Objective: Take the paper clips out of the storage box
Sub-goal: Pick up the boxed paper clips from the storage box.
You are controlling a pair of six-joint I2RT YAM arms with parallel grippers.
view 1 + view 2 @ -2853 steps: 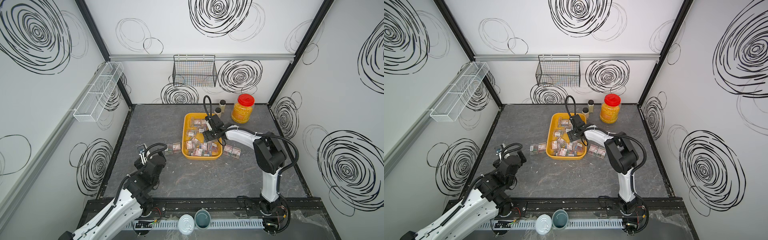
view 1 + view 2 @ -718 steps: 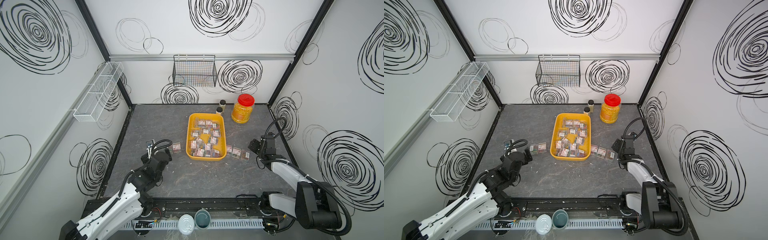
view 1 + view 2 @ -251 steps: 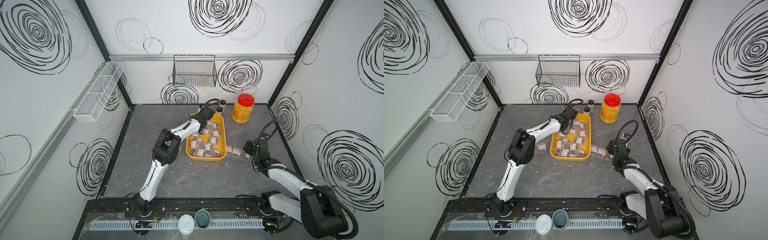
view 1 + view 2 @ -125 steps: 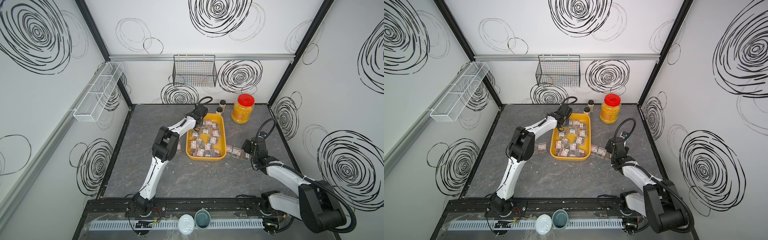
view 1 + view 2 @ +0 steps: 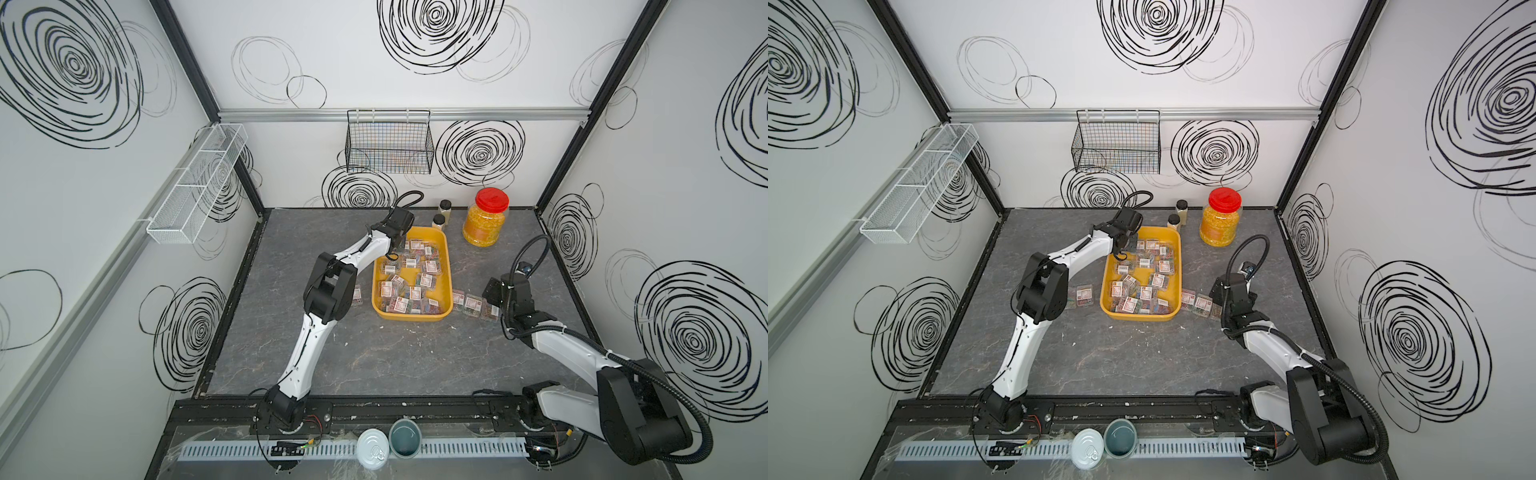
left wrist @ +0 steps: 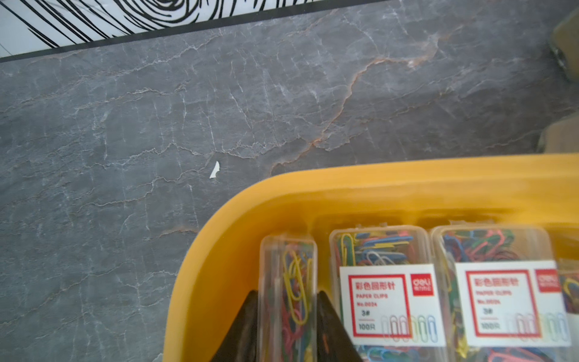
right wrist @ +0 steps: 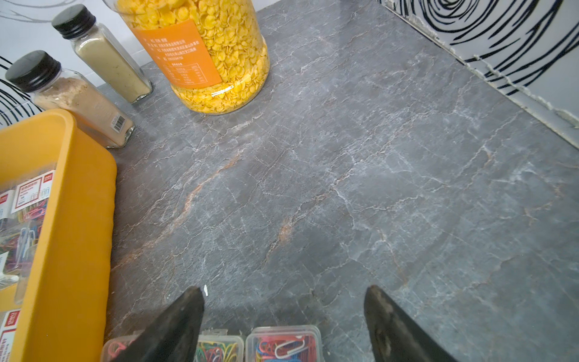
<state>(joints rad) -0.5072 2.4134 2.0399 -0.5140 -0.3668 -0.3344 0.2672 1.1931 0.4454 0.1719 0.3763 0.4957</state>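
The yellow storage box (image 5: pixel 411 316) (image 5: pixel 1138 316) sits mid-table with several clear cases of paper clips (image 5: pixel 424 279) (image 5: pixel 1156 280) inside. My left gripper (image 6: pixel 288 301) (image 5: pixel 395 246) (image 5: pixel 1122 249) is down in its far left corner, shut on one case (image 6: pixel 288 282) that stands on its edge between the black fingers (image 6: pixel 329 326). More cases (image 5: pixel 473 302) (image 7: pixel 283 343) lie on the table right of the box. My right gripper (image 7: pixel 283 301) (image 5: pixel 494 291) hovers open over them. Other cases (image 5: pixel 1084 293) lie left of the box.
A red-lidded jar of yellow flakes (image 5: pixel 484 222) (image 7: pixel 213 53) and two black-capped bottles (image 5: pixel 444 206) (image 7: pixel 78 103) stand just behind the box. A black wire basket (image 5: pixel 388 143) hangs on the back wall. A tin and a cup (image 5: pixel 405 436) sit on the front rail.
My left gripper slid to the box's far left corner and closed on the upright case. The right arm has hardly moved and stays open.
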